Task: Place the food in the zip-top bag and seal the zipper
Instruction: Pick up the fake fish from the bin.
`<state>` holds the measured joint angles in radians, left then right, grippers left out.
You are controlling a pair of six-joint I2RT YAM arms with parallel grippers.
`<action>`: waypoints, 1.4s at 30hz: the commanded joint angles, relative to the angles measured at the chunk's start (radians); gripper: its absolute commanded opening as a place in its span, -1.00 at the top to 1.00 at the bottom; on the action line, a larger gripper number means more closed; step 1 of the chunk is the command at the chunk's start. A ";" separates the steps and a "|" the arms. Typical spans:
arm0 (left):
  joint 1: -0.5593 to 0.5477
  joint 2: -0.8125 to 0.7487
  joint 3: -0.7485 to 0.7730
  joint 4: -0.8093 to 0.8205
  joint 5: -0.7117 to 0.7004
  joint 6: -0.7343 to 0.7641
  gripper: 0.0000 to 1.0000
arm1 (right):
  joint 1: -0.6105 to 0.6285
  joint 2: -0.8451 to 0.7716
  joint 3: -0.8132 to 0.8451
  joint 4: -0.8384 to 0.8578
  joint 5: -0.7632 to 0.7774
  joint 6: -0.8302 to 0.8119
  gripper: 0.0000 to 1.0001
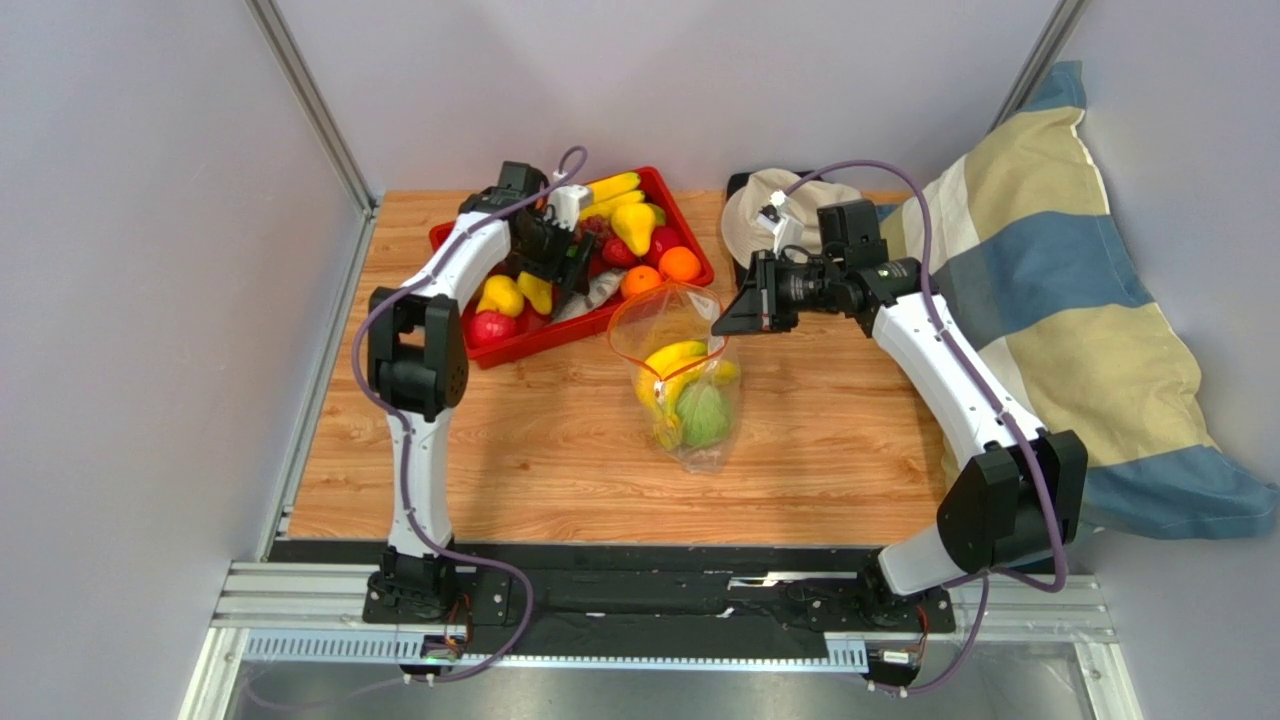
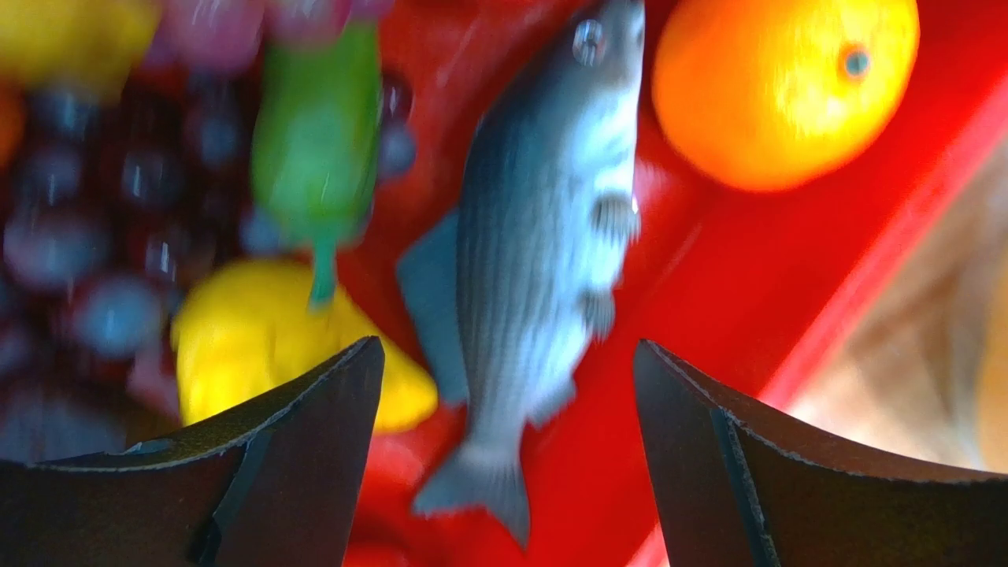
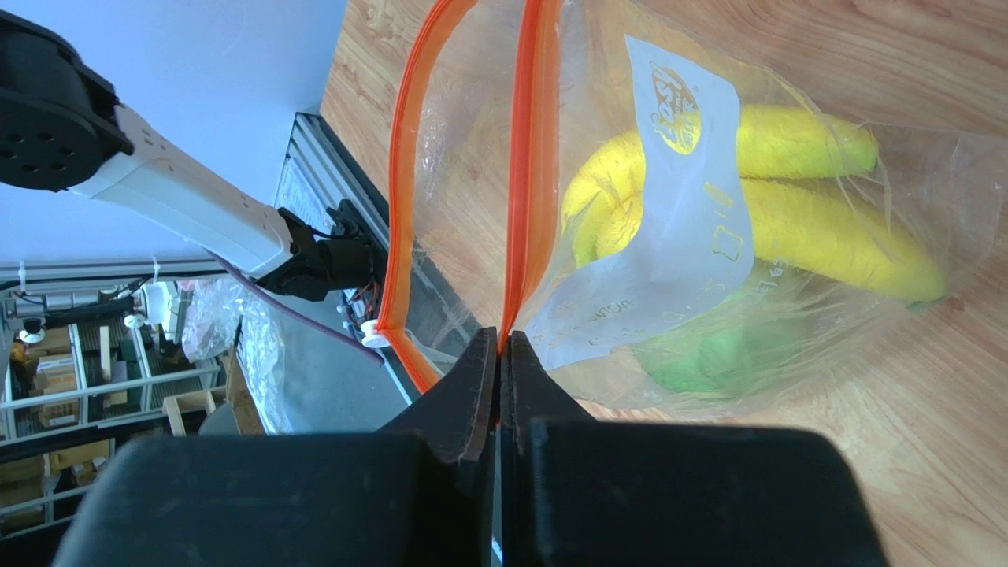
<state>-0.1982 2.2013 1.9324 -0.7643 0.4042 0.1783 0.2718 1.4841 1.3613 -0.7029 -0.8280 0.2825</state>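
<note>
A: Two tools at work, but where?
B: Over the red tray (image 2: 757, 295), left tool (image 2: 506, 345) gapes wide above the grey fish (image 2: 532, 260); right tool (image 3: 499, 343) pinches the zipper (image 3: 527, 154) of the zip-top bag (image 1: 684, 375), resting on the tabletop (image 1: 571, 450) with bananas (image 3: 816, 225) and green ball (image 3: 710, 354) inside.

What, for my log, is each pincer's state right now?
Left pincer: open, holding nothing, over the grey fish.
Right pincer: shut on the zip-top bag at its zipper.

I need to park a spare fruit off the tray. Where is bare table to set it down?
Bare wood lies along the near edge of the table, between the zip-top bag and the arm bases. Crowded: the red tray under the left gripper, and the bag mouth pinched by the right gripper.
</note>
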 commanded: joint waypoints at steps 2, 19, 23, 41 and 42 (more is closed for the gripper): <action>-0.075 0.073 0.137 -0.007 -0.117 0.094 -0.70 | 0.001 0.001 0.051 0.017 0.017 -0.022 1.00; -0.113 0.120 0.142 -0.072 -0.223 0.205 0.27 | 0.003 0.025 0.081 0.016 0.015 -0.025 1.00; -0.112 0.029 0.093 -0.062 -0.246 0.220 0.72 | 0.001 0.022 0.079 0.017 0.015 -0.023 1.00; -0.093 -0.593 -0.155 0.259 0.257 -0.219 0.78 | 0.004 0.028 0.064 0.060 0.004 0.027 1.00; -0.096 -0.636 -0.218 0.358 0.287 -0.287 0.79 | 0.006 0.028 0.061 0.063 0.001 0.032 1.00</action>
<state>-0.2935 1.7802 1.8832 -0.7494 0.4347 0.1963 0.2718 1.5154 1.3979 -0.6952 -0.8169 0.2913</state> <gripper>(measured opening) 0.376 0.010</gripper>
